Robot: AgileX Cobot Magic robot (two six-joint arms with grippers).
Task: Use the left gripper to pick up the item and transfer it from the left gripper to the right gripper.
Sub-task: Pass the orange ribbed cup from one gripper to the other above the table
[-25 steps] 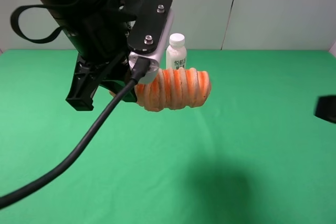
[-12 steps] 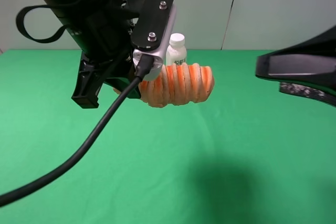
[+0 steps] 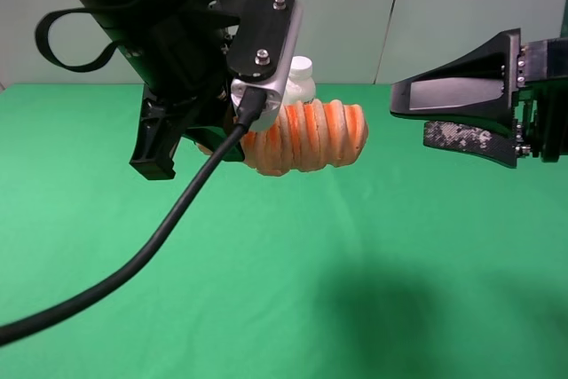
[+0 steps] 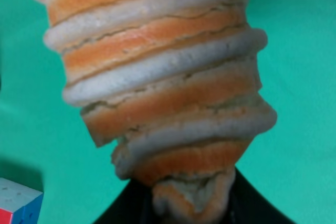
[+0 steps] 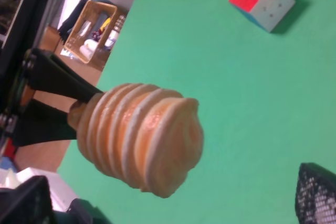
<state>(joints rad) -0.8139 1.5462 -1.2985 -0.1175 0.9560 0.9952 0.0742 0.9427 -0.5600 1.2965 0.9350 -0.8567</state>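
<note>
We are holding the roll (image 3: 311, 135) in the air with the left gripper (image 3: 222, 141), which is clamped on one end. The roll is lying level just in front of the bottle (image 3: 304, 86), partly covering it. To the bottle's other side, the right gripper (image 3: 415, 120) is waiting with jaws spread, not touching the roll's free end. We are judging the roll light, soft and squashy, since the pinched end is looking crushed. Its ridges should resist slipping, so we are favouring a gentle close across the free-end rings.

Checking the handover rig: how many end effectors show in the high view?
2. The left end effector, at left, grips the roll; the right end effector, at right, is open, clear of it.
</note>
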